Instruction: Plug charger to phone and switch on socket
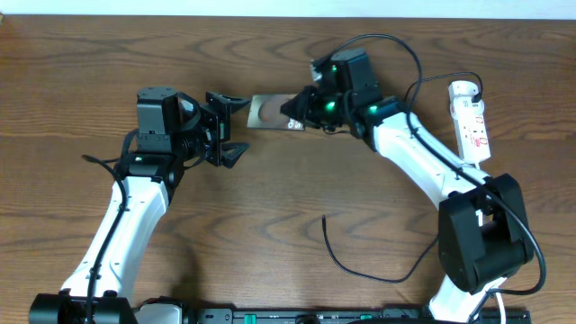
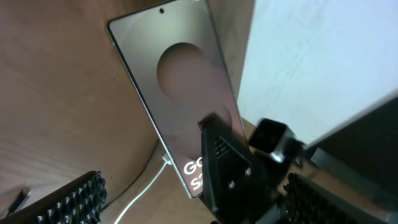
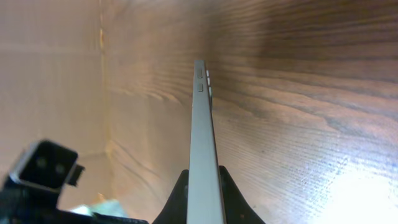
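Centre back, right claw (image 1: 291,112) pinching phone (image 1: 265,112) endwise

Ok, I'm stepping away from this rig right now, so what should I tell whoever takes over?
Left gripper: open, empty, just off the phone's free end.
Right gripper: shut on the phone, holding it by one end.
Charger cable: its loose tip lies on the table, apart from the phone.
Power strip: at the right side; its switch state can't be read.
Done: phone gripped.
Left: fit the cable tip into the phone, switch on the strip.
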Available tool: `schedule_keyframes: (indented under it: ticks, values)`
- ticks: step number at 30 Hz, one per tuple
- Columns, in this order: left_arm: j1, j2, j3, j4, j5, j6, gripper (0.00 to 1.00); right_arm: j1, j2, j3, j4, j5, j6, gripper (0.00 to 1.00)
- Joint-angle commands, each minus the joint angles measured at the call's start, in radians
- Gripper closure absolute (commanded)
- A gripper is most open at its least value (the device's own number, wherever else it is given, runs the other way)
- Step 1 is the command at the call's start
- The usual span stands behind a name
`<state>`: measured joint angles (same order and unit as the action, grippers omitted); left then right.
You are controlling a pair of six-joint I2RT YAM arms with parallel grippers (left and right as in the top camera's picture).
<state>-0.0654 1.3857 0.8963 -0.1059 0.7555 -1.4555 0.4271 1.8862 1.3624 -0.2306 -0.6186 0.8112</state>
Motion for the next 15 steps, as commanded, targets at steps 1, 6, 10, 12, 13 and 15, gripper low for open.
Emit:
schedule_keyframes:
  ticks: [1,6,10,12,13,15]
  values:
    - [0.006,-0.010,0.035,0.040,0.022,0.094,0.10,-0.025,-0.002,0.016,0.028,-0.076,0.249,0.99]
    - [0.011,-0.009,0.035,0.103,0.011,0.098,0.10,-0.043,-0.002,0.016,0.146,-0.163,0.450,0.99]
    - [0.022,-0.009,0.035,0.158,-0.008,0.118,0.10,-0.044,-0.002,0.016,0.251,-0.204,0.601,0.99]
    - [0.031,-0.009,0.035,0.184,-0.018,0.128,0.10,-0.042,-0.002,0.016,0.288,-0.217,0.663,0.99]
    - [0.033,-0.009,0.035,0.194,-0.024,0.128,0.10,-0.040,-0.002,0.016,0.302,-0.224,0.687,0.99]
    - [0.039,-0.009,0.035,0.227,-0.035,0.128,0.10,-0.038,-0.002,0.016,0.322,-0.224,0.721,0.99]
